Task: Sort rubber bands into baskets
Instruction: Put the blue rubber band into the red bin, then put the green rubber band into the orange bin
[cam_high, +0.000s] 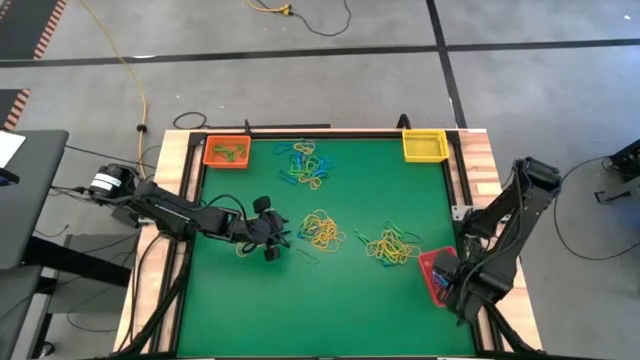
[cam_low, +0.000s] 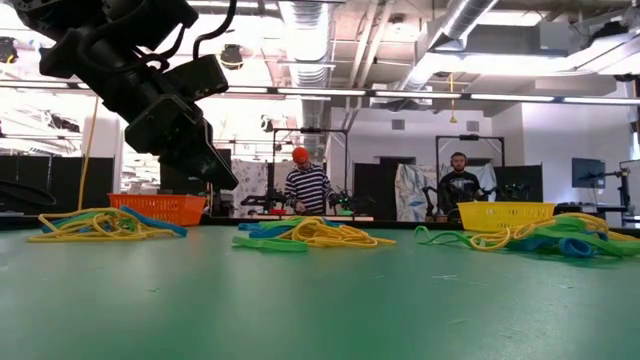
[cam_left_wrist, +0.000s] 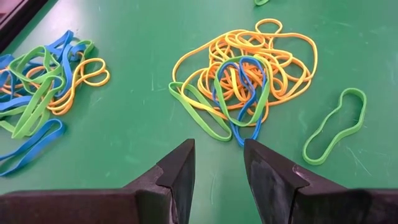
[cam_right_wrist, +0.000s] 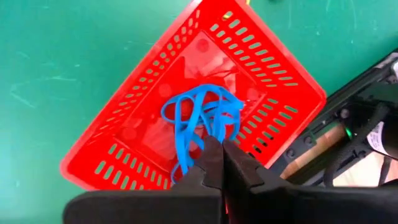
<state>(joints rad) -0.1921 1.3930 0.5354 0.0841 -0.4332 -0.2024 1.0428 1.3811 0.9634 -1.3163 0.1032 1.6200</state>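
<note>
Rubber bands in yellow, blue and green lie in three loose piles (cam_high: 308, 165) (cam_high: 322, 230) (cam_high: 392, 245) on the green mat. The orange basket (cam_high: 227, 152) sits at the far left corner with green bands in it. The yellow basket (cam_high: 424, 146) is at the far right, and the red basket (cam_high: 433, 270) is at the right edge. My left gripper (cam_left_wrist: 217, 158) hovers open just short of the middle pile (cam_left_wrist: 245, 74), nothing between its fingers. My right gripper (cam_right_wrist: 219, 158) points down over the red basket (cam_right_wrist: 205, 93), shut at a bunch of blue bands (cam_right_wrist: 199, 118). My right gripper comes from above, pointing down, and its fingertips (cam_right_wrist: 211, 155) meet at the near end of the blue bunch (cam_right_wrist: 214, 132). The fingers hide the exact place of contact. The bands spread below them into the red basket.
A single green band (cam_left_wrist: 336, 124) lies apart beside the middle pile. Black rails (cam_high: 478, 160) frame the mat. Two people (cam_low: 305, 185) (cam_low: 460, 187) stand in the room behind the table. A yellow cable (cam_high: 130, 75) runs over the floor at the far left.
</note>
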